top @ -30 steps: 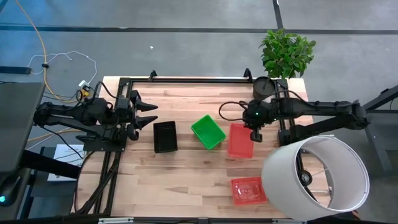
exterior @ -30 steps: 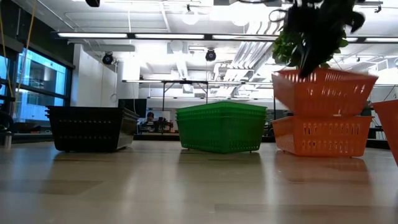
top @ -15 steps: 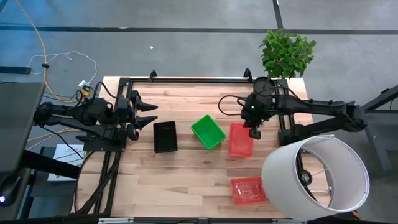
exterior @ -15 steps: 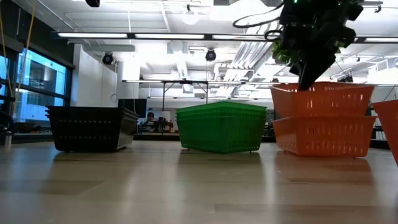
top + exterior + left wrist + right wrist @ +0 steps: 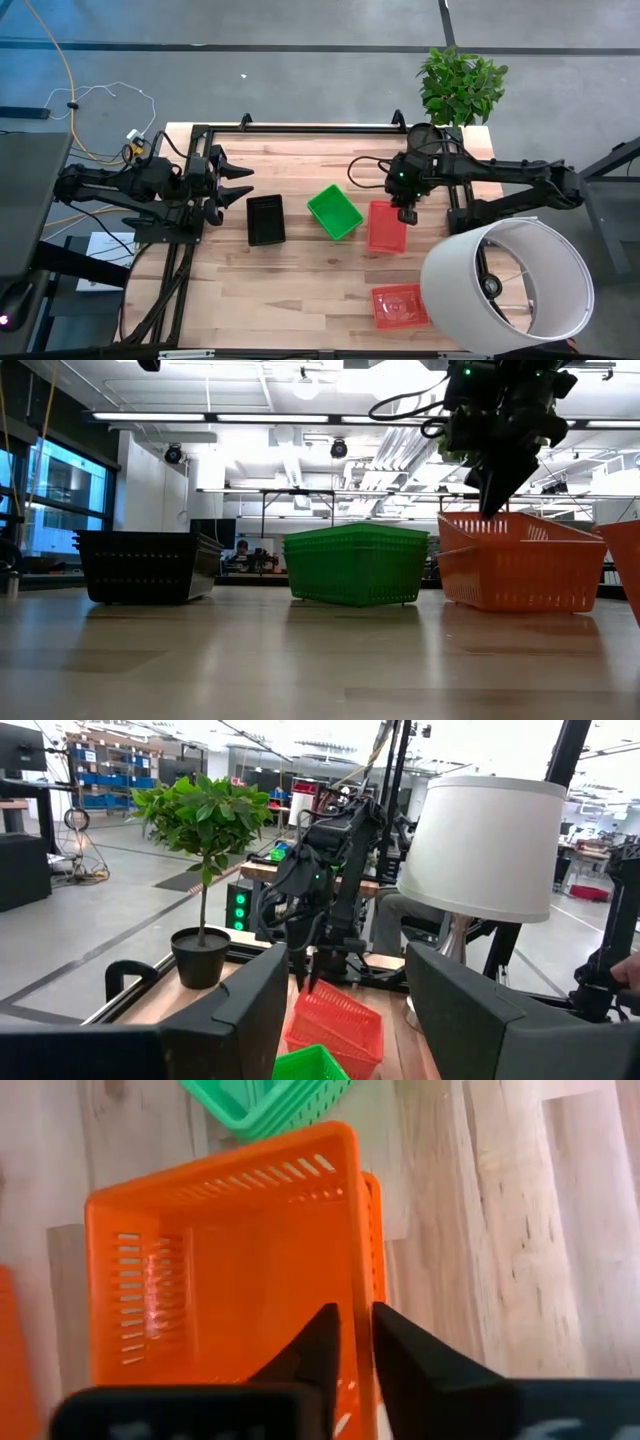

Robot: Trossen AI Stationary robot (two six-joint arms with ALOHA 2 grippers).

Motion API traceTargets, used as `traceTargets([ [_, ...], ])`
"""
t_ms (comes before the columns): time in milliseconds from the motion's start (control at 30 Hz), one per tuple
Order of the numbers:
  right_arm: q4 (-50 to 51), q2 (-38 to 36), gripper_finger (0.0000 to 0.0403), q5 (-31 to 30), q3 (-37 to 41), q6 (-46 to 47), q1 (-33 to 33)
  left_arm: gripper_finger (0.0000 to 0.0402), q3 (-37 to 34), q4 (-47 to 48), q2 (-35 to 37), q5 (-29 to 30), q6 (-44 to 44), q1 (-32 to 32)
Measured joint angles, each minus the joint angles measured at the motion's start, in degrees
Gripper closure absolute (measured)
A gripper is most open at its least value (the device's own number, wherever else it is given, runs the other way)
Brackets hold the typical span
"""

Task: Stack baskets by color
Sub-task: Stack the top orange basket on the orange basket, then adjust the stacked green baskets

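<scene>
On the wooden desk [image 5: 300, 275]: one black slotted plastic basket [image 5: 265, 219], two nested bright green slotted plastic baskets [image 5: 334, 211], red slotted plastic baskets at two spots [image 5: 386, 226] [image 5: 400, 305]. Also one potted green plant [image 5: 455, 88], one white cylindrical lampshade [image 5: 507, 285].

The upper red basket [image 5: 520, 532], held tilted above the lower red basket [image 5: 515, 575] a second ago, has sunk down into it and now sits nested. The right gripper [image 5: 492, 508] has lowered with it, its fingers [image 5: 318, 1342] parting slightly at the rim.
</scene>
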State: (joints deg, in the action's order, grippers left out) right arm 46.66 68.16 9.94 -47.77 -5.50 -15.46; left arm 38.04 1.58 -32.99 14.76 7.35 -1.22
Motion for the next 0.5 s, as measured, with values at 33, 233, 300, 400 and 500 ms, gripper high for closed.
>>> traceTargets([
  [33,0.2,0.0,0.0336,0.1,0.0,0.0,0.0,0.0211,0.0,0.0,0.0,0.0,0.0,0.0],
  [233,2.0,0.0,0.0241,-1.3,-1.7,-0.5,0.5,0.0211,0.0,0.0,0.0,0.0,0.0,0.0],
  [300,3.1,0.0,0.0210,-1.4,-3.5,-0.8,0.4,0.0211,0.0,0.0,0.0,0.0,0.0,0.0],
  [400,4.8,0.0,0.0178,-1.3,-6.4,-0.4,0.3,0.0211,0.0,-0.1,0.0,0.3,0.0,0.0],
  [500,2.8,0.0,0.0164,0.3,-7.2,3.6,0.6,0.0211,0.0,-0.1,0.0,0.8,0.1,0.0],
])
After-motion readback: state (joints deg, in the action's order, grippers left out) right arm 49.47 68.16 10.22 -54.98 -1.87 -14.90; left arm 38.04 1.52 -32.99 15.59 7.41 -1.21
